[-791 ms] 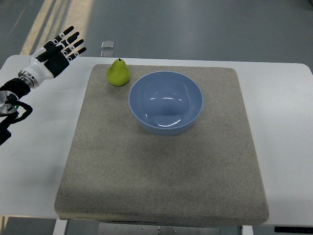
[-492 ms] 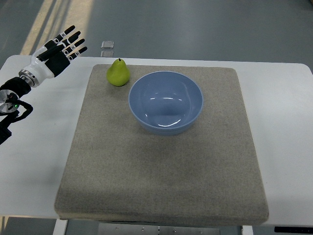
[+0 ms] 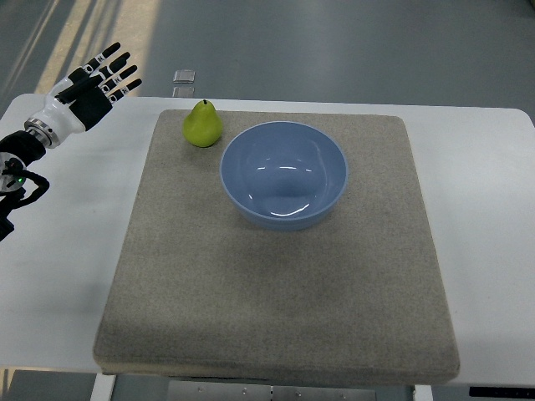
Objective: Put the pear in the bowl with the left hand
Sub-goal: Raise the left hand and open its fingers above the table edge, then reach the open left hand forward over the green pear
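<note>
Blue bowl (image 3: 283,175) holding nothing near the mat's (image 3: 276,317) far edge, green pear (image 3: 202,124) upright at the mat's far left corner just beside the bowl, left hand (image 3: 94,83) over the table's (image 3: 485,209) far left corner, fingers spread, holding nothing

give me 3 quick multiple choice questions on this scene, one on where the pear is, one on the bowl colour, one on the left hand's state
1. Where is the pear?
A. inside the bowl
B. on the mat beside the bowl
C. in the left hand

2. What colour is the bowl?
A. blue
B. red
C. white

3. What is the left hand doing?
A. gripping the pear
B. resting in the bowl
C. open, holding nothing

Answers:
1. B, the pear stands on the mat at the bowl's upper left.
2. A, its rim and inside are light blue.
3. C, the fingers are spread, away from the pear.
</note>
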Action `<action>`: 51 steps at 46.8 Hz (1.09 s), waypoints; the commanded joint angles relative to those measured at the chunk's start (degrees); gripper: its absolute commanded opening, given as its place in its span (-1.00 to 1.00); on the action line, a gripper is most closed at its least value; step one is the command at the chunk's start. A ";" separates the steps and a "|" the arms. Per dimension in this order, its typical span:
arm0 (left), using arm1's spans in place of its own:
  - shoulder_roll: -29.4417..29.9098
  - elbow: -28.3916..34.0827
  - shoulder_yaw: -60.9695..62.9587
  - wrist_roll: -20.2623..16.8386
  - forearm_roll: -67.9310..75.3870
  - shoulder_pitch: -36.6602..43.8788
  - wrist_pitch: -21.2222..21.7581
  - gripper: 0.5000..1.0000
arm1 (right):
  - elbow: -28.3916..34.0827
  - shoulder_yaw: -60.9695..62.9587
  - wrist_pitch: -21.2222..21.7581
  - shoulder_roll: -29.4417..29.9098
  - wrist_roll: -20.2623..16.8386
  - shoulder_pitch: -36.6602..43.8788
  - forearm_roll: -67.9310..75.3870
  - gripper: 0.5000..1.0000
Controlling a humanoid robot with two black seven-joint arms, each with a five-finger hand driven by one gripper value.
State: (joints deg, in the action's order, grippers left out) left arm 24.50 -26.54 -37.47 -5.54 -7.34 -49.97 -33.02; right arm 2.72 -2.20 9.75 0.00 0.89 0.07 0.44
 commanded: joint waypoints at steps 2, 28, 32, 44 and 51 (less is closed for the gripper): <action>0.19 0.08 0.21 0.00 2.06 -1.18 -0.02 0.99 | 0.00 0.00 0.00 0.00 -0.01 -0.07 0.00 0.70; 1.33 -0.62 0.03 -0.17 36.24 -9.79 -0.02 0.98 | 0.00 0.00 0.00 0.00 -0.01 -0.07 0.00 0.69; 1.42 -0.71 0.12 -0.18 43.70 -11.72 0.06 0.98 | 0.00 0.00 0.00 0.00 -0.01 -0.07 0.00 0.70; -1.12 -1.15 0.21 -0.26 65.07 -14.19 0.68 0.98 | 0.00 0.00 0.00 0.00 -0.01 -0.07 0.00 0.70; -2.18 -1.24 0.38 -0.18 67.89 -15.86 0.68 0.98 | 0.00 0.00 0.00 0.00 -0.01 -0.07 0.00 0.70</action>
State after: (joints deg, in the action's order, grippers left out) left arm 22.67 -27.77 -37.16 -5.79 59.18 -65.10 -32.34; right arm 2.72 -2.20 9.75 0.00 0.87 0.00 0.44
